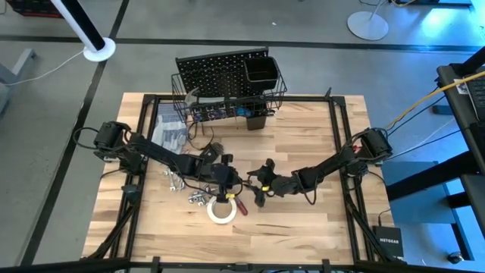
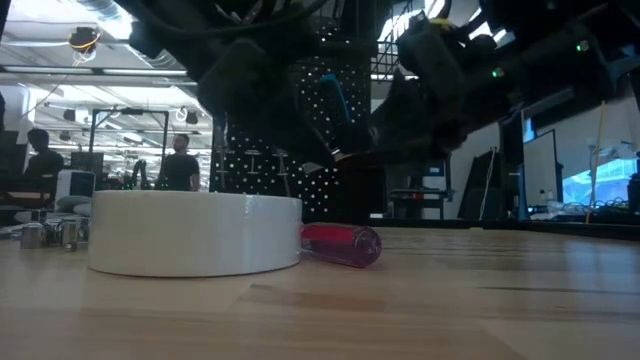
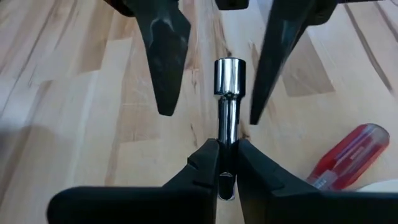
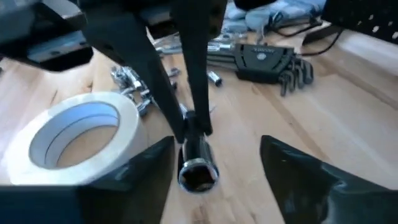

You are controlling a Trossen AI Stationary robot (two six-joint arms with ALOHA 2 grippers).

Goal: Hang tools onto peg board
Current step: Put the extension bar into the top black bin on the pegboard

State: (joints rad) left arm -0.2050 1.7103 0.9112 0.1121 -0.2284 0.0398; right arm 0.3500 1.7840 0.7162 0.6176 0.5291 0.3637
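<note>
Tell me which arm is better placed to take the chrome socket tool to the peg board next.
Left. The left pincer is already shut on the socket tool, lifted off the wood. The right pincer is open, its fingers either side of the socket end, gripping nothing. The peg board stands at the far edge.

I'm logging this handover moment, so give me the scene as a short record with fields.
left hand: shut on the socket extension, held above the table
right hand: open, fingers either side of the socket end
tape roll: flat on the table
red screwdriver: lying beside the tape roll
peg board: upright at the far edge
</note>
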